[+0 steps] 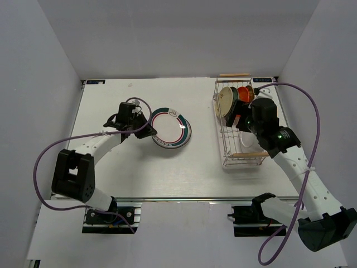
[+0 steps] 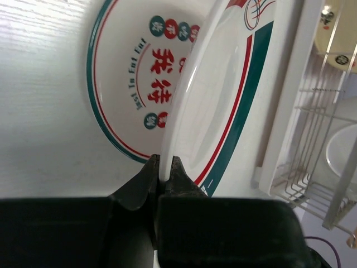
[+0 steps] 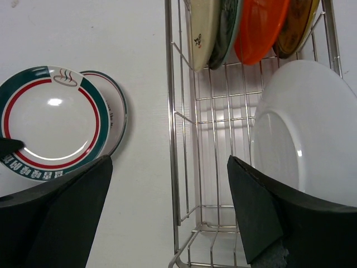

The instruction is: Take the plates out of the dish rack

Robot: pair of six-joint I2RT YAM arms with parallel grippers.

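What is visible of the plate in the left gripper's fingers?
The held plate is round, glossy white, with a broad green rim band, a thin red ring and a steam logo. The left gripper pinches its rim between its fingers. It sits tilted over a second printed plate on the table, left of the dish rack.

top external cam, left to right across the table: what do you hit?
Left end effector, shut on a plate rim → two overlapping green-and-red-rimmed plates → dish rack holding upright plates. The right end effector overlaps the rack, so it's left out of the order.
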